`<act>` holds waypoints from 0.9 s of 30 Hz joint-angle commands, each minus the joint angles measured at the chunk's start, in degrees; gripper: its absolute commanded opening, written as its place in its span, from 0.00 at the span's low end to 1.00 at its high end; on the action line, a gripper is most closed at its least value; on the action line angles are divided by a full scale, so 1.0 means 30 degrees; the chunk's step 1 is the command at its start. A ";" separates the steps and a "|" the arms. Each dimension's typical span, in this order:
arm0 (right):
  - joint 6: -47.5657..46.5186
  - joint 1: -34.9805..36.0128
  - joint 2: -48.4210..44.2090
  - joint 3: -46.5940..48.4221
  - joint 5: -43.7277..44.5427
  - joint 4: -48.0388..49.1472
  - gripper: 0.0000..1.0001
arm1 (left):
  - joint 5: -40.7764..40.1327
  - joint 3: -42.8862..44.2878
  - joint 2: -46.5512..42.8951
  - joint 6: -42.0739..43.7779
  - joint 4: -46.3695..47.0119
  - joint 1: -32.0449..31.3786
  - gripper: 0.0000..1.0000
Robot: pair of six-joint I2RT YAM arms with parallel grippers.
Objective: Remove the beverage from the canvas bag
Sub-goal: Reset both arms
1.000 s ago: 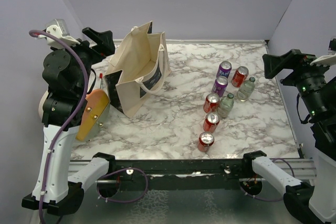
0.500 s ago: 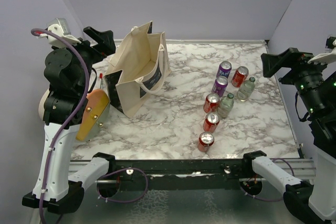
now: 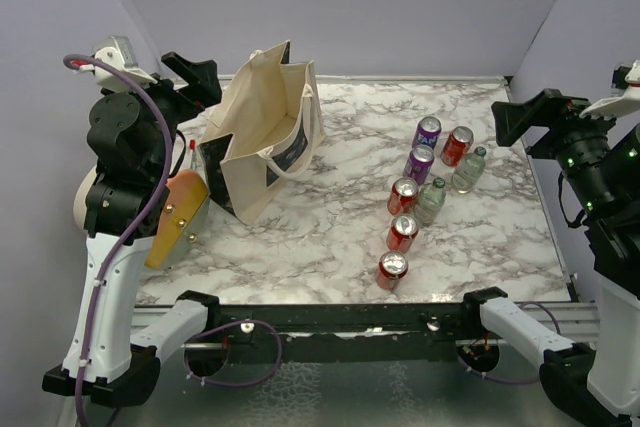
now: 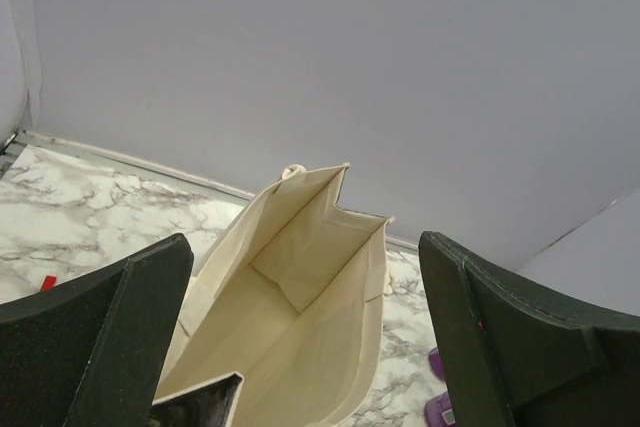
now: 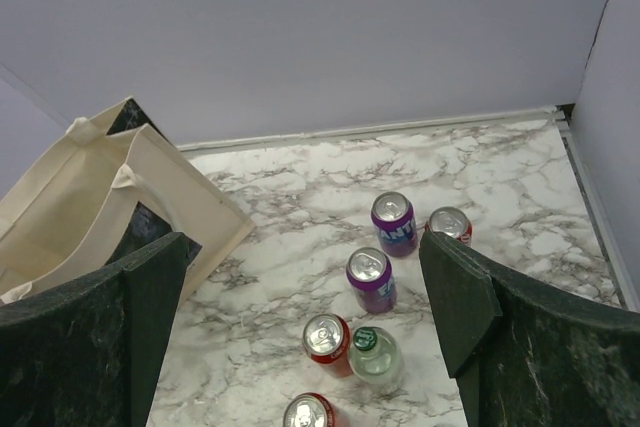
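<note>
**Reaching into a soft bag for hard, slick drinks**

Looking at the top view, you see the canvas bag [image 3: 262,127] standing open in the upper left of the frame, with the left gripper [image 3: 195,75] raised just beside its mouth. The left wrist view looks at a slant into the bag [image 4: 300,297]; the part of the inside that shows is bare cloth, and the bottom is cut off, so you cannot tell whether a beverage is in there.

Right of centre on the marble table [image 3: 300,237] stand two purple cans [image 3: 423,147], four red cans [image 3: 402,232] and two clear bottles [image 3: 450,182], all upright and close together. That fits either drinks lifted out and lined up, or drinks that were never in the bag.

The left fingers [image 4: 100,337] are spread wide and hold nothing. The right gripper [image 3: 520,117], at the right edge, is likewise spread and bare, its fingers [image 5: 500,347] framing the cans [image 5: 380,252].

Judge the handling this way: the cloth walls are limp and likely to fold or drag with your gripper. Cans are smooth, round, thin-walled and probably moderately heavy if full, so take any can across the mid-body. Bottles look slippery and top-narrow; pinch below the shoulder.
</note>
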 commanded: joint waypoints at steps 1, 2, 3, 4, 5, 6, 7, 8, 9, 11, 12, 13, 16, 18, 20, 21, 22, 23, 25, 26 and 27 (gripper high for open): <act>0.0088 0.0008 0.0174 0.0220 -0.0472 0.0290 1.00 | -0.0496 -0.0072 -0.0256 0.0196 0.0310 0.0079 0.99; 0.0124 0.0015 0.0175 0.0198 -0.0458 0.0290 1.00 | -0.0539 -0.0072 -0.0287 0.0200 0.0308 0.0071 0.99; 0.0128 0.0016 0.0171 0.0184 -0.0441 0.0320 1.00 | -0.0544 -0.0065 -0.0279 0.0255 0.0330 0.0077 0.99; 0.0191 0.0016 0.0149 0.0124 -0.0366 0.0352 1.00 | -0.0545 -0.0046 -0.0271 0.0291 0.0336 0.0078 0.99; 0.0364 0.0016 0.0077 0.0043 -0.0152 0.0415 1.00 | -0.0545 -0.0058 -0.0252 0.0314 0.0359 0.0085 0.99; 0.0546 -0.0006 0.0016 -0.0091 0.0014 0.0518 1.00 | -0.0545 -0.0045 -0.0239 0.0324 0.0354 0.0083 0.99; 0.0650 0.0013 -0.0053 -0.0233 0.0119 0.0645 1.00 | -0.0545 -0.0043 -0.0211 0.0326 0.0358 0.0097 0.99; 0.0696 0.0016 -0.0088 -0.0335 0.0099 0.0756 1.00 | -0.0560 -0.0069 -0.0197 0.0318 0.0351 0.0077 0.99; 0.0658 0.0016 -0.0099 -0.0384 0.0009 0.0824 1.00 | -0.0547 -0.0072 -0.0206 0.0317 0.0364 0.0071 0.99; 0.0708 0.0016 -0.0067 -0.0369 -0.0151 0.0847 1.00 | -0.0560 -0.0069 -0.0211 0.0327 0.0338 0.0074 0.99; 0.0714 0.0016 -0.0053 -0.0366 -0.0180 0.0865 1.00 | -0.0572 -0.0094 -0.0197 0.0311 0.0345 0.0096 0.99; 0.0740 0.0016 -0.0062 -0.0410 -0.0165 0.0919 1.00 | -0.0574 -0.0101 -0.0206 0.0317 0.0353 0.0080 0.99; 0.0819 0.0016 -0.0122 -0.0584 0.0163 0.1073 1.00 | -0.0574 -0.0102 -0.0188 0.0354 0.0351 0.0072 0.99; 0.0734 0.0001 -0.0122 -0.0654 0.0216 0.1081 1.00 | -0.0596 -0.0074 -0.0158 0.0376 0.0357 0.0080 0.99; 0.0675 0.0016 -0.0128 -0.0688 0.0163 0.1084 1.00 | -0.0603 -0.0057 -0.0161 0.0395 0.0366 0.0074 0.99; 0.0673 0.0012 -0.0104 -0.0688 0.0105 0.1078 1.00 | -0.0604 -0.0045 -0.0147 0.0400 0.0352 0.0074 0.99; 0.0669 0.0001 -0.0094 -0.0721 0.0050 0.1095 1.00 | -0.0626 -0.0043 -0.0134 0.0412 0.0317 0.0070 0.99; 0.0673 0.0011 -0.0093 -0.0718 0.0007 0.1098 1.00 | -0.0632 -0.0043 -0.0125 0.0413 0.0309 0.0088 0.99; 0.0684 0.0016 -0.0116 -0.0760 -0.0015 0.1151 1.00 | -0.0633 -0.0043 -0.0158 0.0395 0.0310 0.0073 0.99; 0.0671 0.0016 -0.0099 -0.0774 -0.0031 0.1174 1.00 | -0.0633 -0.0065 -0.0157 0.0386 0.0330 0.0085 0.99; 0.0673 0.0016 -0.0094 -0.0798 -0.0018 0.1214 1.00 | -0.0633 -0.0072 -0.0150 0.0377 0.0325 0.0082 0.99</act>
